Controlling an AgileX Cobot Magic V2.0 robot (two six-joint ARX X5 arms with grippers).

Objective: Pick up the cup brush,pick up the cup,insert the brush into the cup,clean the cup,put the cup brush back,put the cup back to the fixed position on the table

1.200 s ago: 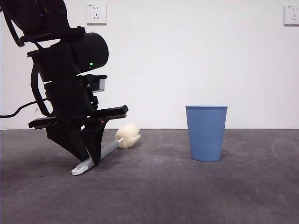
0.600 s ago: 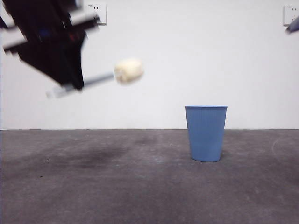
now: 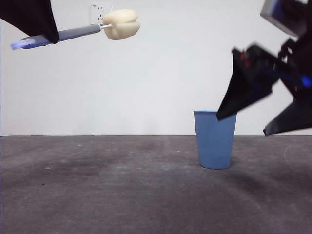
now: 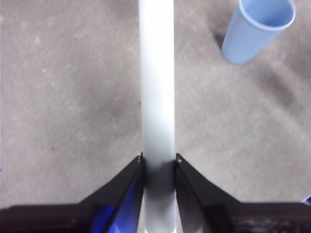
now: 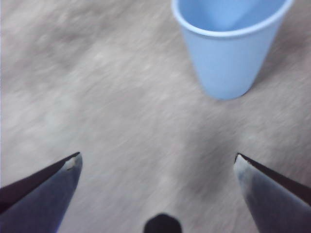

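The cup brush (image 3: 78,32) hangs high at the top left of the front view, nearly level, its cream sponge head (image 3: 122,24) pointing right. My left gripper (image 4: 159,162) is shut on its pale handle (image 4: 156,87), well above the table (image 3: 122,195). The blue ribbed cup (image 3: 215,139) stands upright on the table right of centre, also seen as the cup (image 4: 257,30) and the cup (image 5: 229,46) in the wrist views. My right gripper (image 5: 158,167) is open, its jaws spread wide, high at the right beside the cup's rim and not touching it.
A white wall with two power sockets (image 3: 100,13) stands behind the table. Bare dark grey table surface stretches left and in front of the cup.
The left gripper has lifted the cup brush off the table and carried it up to the top left. The right arm has come in from the upper right toward the cup.
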